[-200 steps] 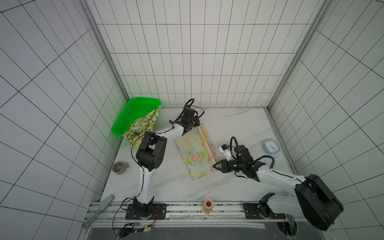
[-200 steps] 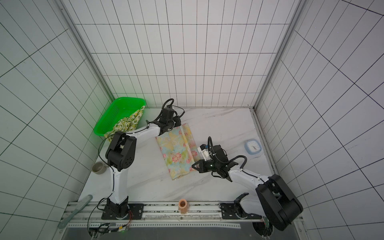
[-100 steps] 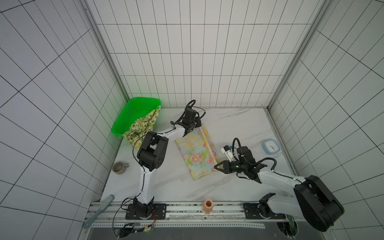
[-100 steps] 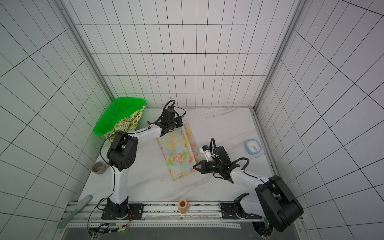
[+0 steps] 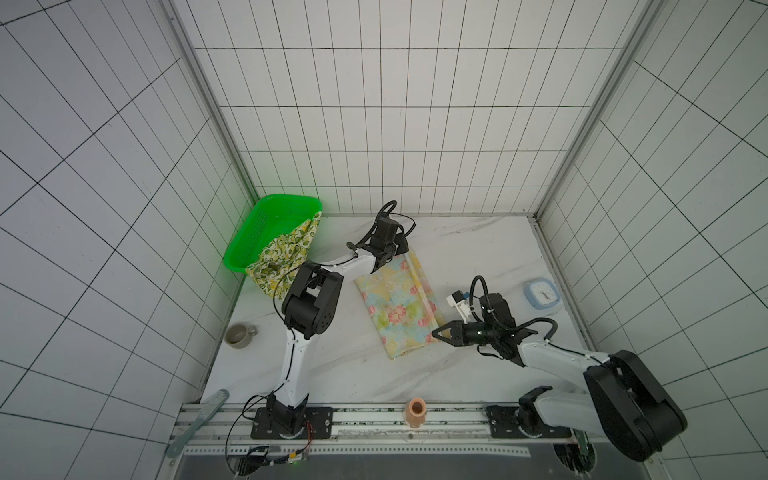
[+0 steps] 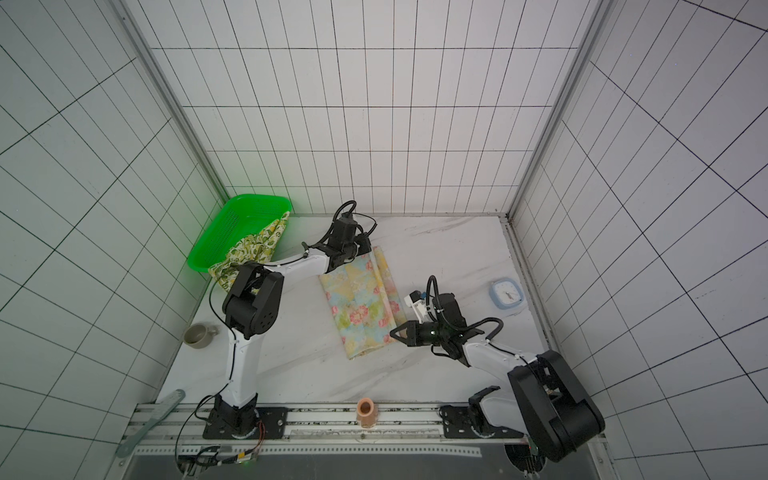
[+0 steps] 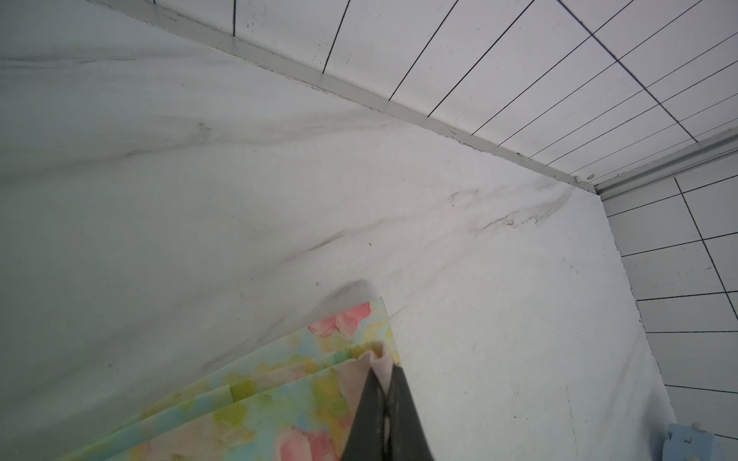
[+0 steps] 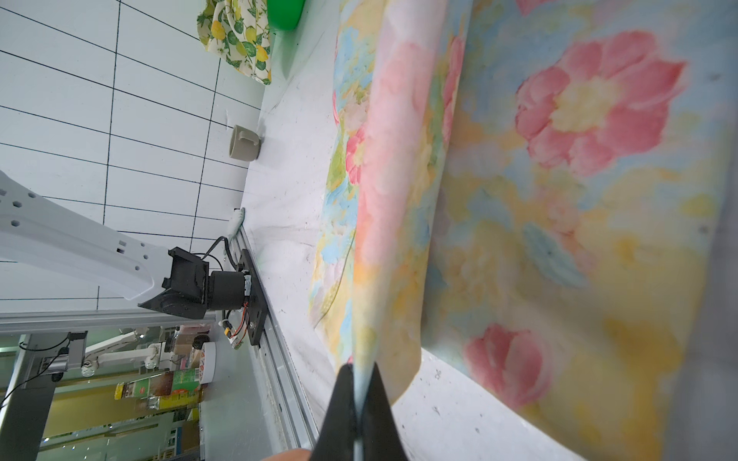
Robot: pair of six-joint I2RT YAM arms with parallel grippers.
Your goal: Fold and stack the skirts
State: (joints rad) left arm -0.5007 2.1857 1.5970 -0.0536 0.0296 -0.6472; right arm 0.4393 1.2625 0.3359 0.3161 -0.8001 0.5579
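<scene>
While the floral skirt (image 5: pixel 397 305) lay part-folded mid-table, left gripper (image 7: pixel 382 369) and right gripper (image 8: pixel 359 366) clamped opposite ends of one flap, likely to fold it over (lemon skirt (image 5: pixel 286 257) draped from basket (image 5: pixel 266 216)).

left end effector (image 7: pixel 383 369) | shifted slightly right | floral skirt (image 5: pixel 397 307) | left corner drawn right with it

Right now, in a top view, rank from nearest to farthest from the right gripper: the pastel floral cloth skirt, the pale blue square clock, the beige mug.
1. The floral skirt, centre, its edge pinched in the right gripper.
2. The blue clock, right side.
3. The beige mug, far left.
</scene>
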